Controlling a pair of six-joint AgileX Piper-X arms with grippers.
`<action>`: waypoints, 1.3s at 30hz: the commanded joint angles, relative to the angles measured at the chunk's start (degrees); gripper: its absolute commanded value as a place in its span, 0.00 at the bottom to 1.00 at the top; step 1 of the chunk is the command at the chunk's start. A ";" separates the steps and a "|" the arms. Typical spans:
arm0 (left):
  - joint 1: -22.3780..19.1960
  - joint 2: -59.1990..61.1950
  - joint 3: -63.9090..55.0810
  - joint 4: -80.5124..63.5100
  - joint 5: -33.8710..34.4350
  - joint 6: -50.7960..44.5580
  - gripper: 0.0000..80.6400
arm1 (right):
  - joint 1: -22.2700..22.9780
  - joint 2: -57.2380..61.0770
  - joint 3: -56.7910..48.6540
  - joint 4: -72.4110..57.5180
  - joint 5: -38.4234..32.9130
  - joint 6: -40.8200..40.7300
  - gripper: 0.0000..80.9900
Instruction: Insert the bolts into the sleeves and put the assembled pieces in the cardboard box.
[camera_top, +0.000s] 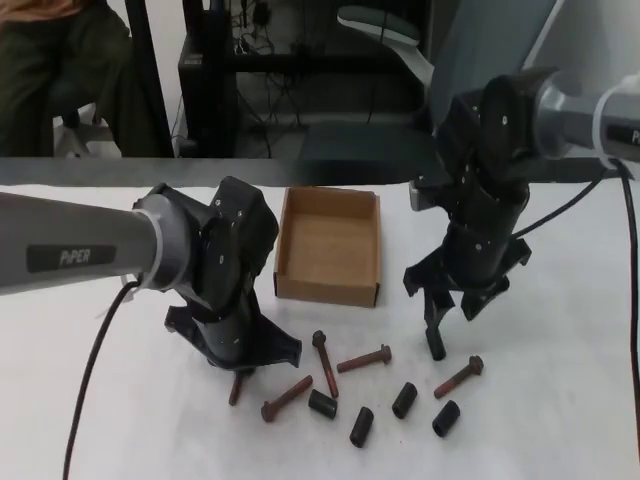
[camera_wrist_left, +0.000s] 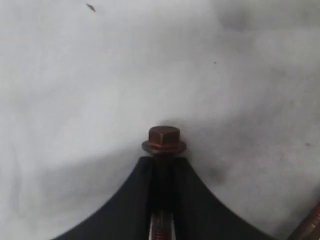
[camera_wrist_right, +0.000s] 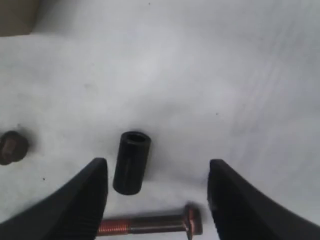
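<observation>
My left gripper (camera_top: 237, 378) is shut on a rusty bolt (camera_wrist_left: 164, 140), low over the white cloth in front of the cardboard box (camera_top: 329, 246). The bolt's hex head pokes out beyond the fingertips (camera_wrist_left: 135, 200). My right gripper (camera_wrist_right: 157, 165) hangs open to the right of the box, right gripper (camera_top: 450, 318) just above a black sleeve (camera_wrist_right: 131, 162). That sleeve (camera_top: 436, 345) lies between the spread fingers, closer to one finger (camera_wrist_right: 90, 195). Another bolt (camera_wrist_right: 150, 225) lies beside it. Loose bolts (camera_top: 323, 362) (camera_top: 363, 358) (camera_top: 287, 397) (camera_top: 459, 377) and sleeves (camera_top: 322, 405) (camera_top: 361, 426) (camera_top: 404, 400) (camera_top: 446, 417) are scattered near the front.
The box stands open at mid-table with nothing visible inside. A second bolt head (camera_wrist_right: 12, 147) sits off to one side of the right gripper. White cloth (camera_top: 560, 400) covers the bench, with bare room at the far right and front left.
</observation>
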 joint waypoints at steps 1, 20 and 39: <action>-0.01 1.08 0.15 -1.46 -1.19 0.24 0.02 | 0.24 -0.14 0.75 -1.64 -0.91 1.19 0.69; -0.01 1.08 0.15 -1.04 -1.19 0.24 0.02 | 1.36 1.88 5.39 -8.15 -1.63 2.45 0.44; 0.10 -26.90 0.26 -17.68 5.24 2.44 0.02 | 2.21 -18.16 14.03 -33.35 -10.29 -3.63 0.01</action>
